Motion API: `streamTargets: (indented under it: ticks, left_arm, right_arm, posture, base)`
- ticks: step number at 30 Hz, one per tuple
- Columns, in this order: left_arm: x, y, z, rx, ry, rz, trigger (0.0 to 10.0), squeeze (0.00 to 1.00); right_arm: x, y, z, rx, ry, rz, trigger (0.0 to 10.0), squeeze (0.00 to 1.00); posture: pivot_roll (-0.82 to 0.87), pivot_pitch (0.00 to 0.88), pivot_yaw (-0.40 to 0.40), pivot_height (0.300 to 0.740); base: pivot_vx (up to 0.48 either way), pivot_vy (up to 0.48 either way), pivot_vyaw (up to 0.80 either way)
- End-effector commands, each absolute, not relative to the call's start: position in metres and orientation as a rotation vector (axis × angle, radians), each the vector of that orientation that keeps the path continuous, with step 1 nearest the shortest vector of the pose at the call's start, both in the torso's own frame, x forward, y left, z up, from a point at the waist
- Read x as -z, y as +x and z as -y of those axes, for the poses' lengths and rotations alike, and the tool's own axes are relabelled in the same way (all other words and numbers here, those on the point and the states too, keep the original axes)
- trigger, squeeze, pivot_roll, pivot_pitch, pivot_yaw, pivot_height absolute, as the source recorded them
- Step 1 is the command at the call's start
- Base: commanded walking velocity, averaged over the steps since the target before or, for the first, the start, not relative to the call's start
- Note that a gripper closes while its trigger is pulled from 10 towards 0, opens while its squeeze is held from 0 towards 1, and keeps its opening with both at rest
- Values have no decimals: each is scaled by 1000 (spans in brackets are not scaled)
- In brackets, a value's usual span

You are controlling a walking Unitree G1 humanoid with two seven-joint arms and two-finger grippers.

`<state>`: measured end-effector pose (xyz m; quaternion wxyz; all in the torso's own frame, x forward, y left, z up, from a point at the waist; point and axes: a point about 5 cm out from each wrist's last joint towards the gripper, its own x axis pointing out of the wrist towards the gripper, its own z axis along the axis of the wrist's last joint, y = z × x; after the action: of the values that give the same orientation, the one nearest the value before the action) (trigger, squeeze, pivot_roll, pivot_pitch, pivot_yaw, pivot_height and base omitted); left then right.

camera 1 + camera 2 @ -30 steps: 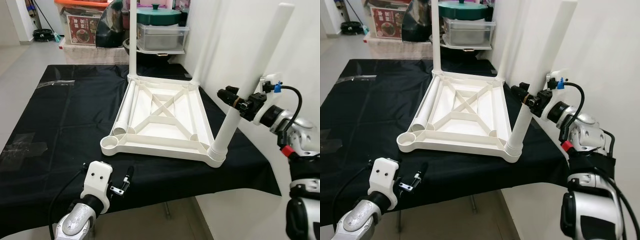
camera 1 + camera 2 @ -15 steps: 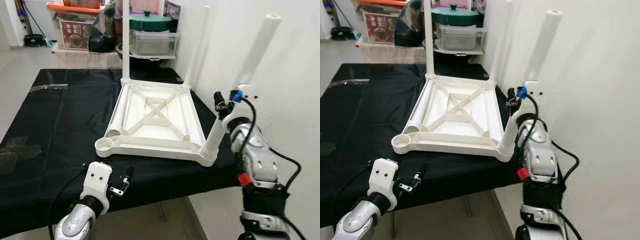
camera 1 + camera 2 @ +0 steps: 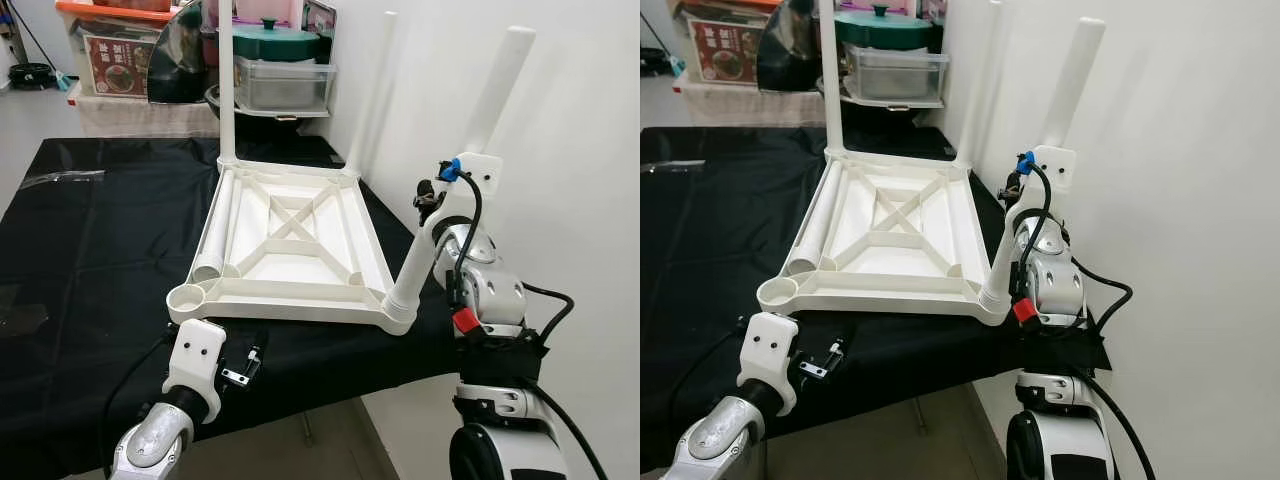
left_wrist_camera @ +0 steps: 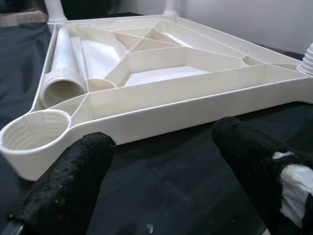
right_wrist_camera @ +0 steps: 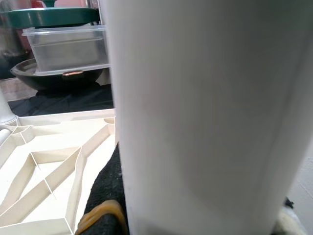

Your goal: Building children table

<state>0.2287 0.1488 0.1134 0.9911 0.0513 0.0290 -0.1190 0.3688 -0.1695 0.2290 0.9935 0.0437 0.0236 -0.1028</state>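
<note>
right pincer (image 3: 428, 196) pinches the near-right table leg (image 3: 455, 170), black fingers against the white tube partway up; the right wrist view has the tube right against the camera. that leg stands tilted in the near-right corner socket (image 3: 396, 310) of the upside-down white table top (image 3: 290, 245), which lies on the black-covered tabletop (image 3: 90, 230), close to its right edge by the white wall (image 3: 570, 140). two more legs stand upright in the far corners, far-left leg (image 3: 226, 80) and far-right leg (image 3: 372, 90). a loose leg (image 3: 214, 228) lies flat inside the frame along its left side, open end next to the empty near-left socket (image 3: 187, 298). left pincer (image 3: 243, 368) spread, holding nothing, low at the near tabletop edge just in front of that socket; in the left wrist view its fingers (image 4: 73, 181) frame the frame's near rail. behind the tabletop: green pot lid (image 3: 276, 40) on a clear container (image 3: 276, 85), cardboard box (image 3: 110, 65).
</note>
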Motion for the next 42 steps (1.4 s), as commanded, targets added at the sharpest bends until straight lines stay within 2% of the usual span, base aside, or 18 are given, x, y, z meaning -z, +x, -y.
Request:
streamTargets:
  ticks: [1, 12, 13, 14, 15, 28, 40, 41, 42]
  left_arm:
    - [-108, 226, -149, 234, 106, -78, 10000, 0]
    - [-108, 228, -147, 240, 108, -76, 10000, 0]
    - [-108, 228, -148, 240, 109, -76, 10000, 0]
    - [-108, 228, -148, 240, 109, -76, 10000, 0]
    - [-108, 228, -148, 240, 109, -77, 10000, 0]
    - [-108, 228, -148, 245, 110, -77, 10000, 0]
    - [-108, 228, -147, 248, 108, -78, 10000, 0]
    - [-108, 228, -147, 249, 108, -79, 10000, 0]
    - [-108, 228, -147, 249, 108, -79, 10000, 0]
  right_arm:
    - [-185, 365, 175, 252, 76, -253, 0, 0]
    - [-183, 365, 169, 256, 80, -270, 157, 0]
    - [-187, 366, 169, 246, 78, -253, 6706, 0]
    - [-187, 366, 169, 246, 78, -253, 6706, 0]
    - [-192, 367, 168, 231, 72, -235, 10000, 0]
    - [-221, 368, 170, 231, 25, -119, 10000, 0]
    - [-229, 367, 169, 233, 17, -82, 10000, 0]
    - [-231, 366, 169, 237, 20, -70, 10000, 541]
    - [-231, 366, 169, 237, 20, -70, 10000, 541]
  posture:
    - [18, 0, -143, 740]
    - [15, 0, -136, 740]
    - [15, 0, -135, 740]
    - [15, 0, -135, 740]
    - [14, 0, -134, 740]
    - [9, 0, -130, 740]
    - [8, 0, -132, 740]
    - [7, 0, -130, 740]
    - [7, 0, -130, 740]
  base:
    - [0, 0, 0]
    - [0, 0, 0]
    - [0, 0, 0]
    - [0, 0, 0]
    - [0, 0, 0]
    - [0, 0, 0]
    - [0, 0, 0]
    - [0, 0, 0]
    - [0, 0, 0]
